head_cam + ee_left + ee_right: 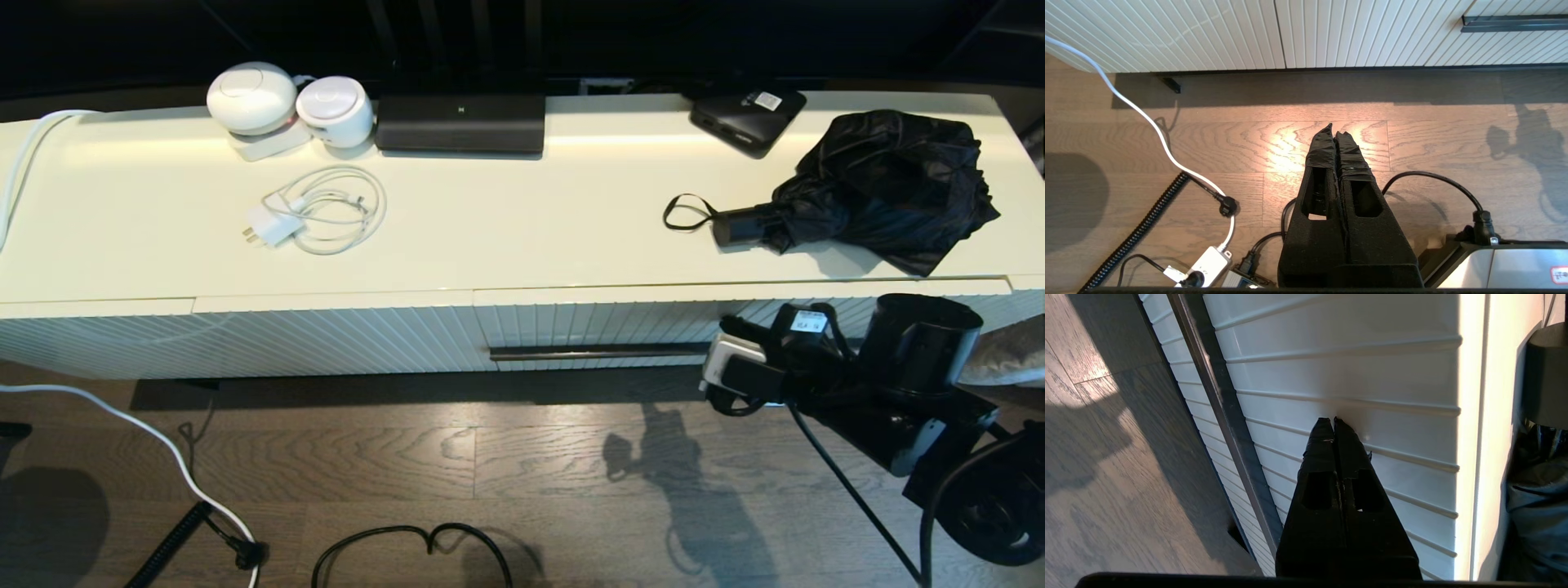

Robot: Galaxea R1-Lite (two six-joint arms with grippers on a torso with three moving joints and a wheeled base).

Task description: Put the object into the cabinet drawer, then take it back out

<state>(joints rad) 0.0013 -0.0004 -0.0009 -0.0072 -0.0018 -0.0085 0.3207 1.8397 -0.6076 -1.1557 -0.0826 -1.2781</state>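
The black folding umbrella (882, 184) lies on the cabinet top at the right, its short handle (739, 227) and wrist loop (686, 214) pointing left. The cabinet drawer (604, 327) below it is closed, with its dark bar handle (596, 354) along the ribbed front. My right gripper (1334, 419) is shut and empty, its tips at the drawer's ribbed front (1351, 367), just beside the bar handle (1220, 408). The umbrella (1535, 506) shows above the cabinet edge there. My left gripper (1334, 127) is shut and empty, high over the wooden floor in front of the cabinet.
On the cabinet top stand a flat black box with a white sticker (747, 114), a long black device (461, 122), two white round devices (251, 96) and a white charger with coiled cable (314, 212). Cables (408, 543) and a power strip (1208, 263) lie on the floor.
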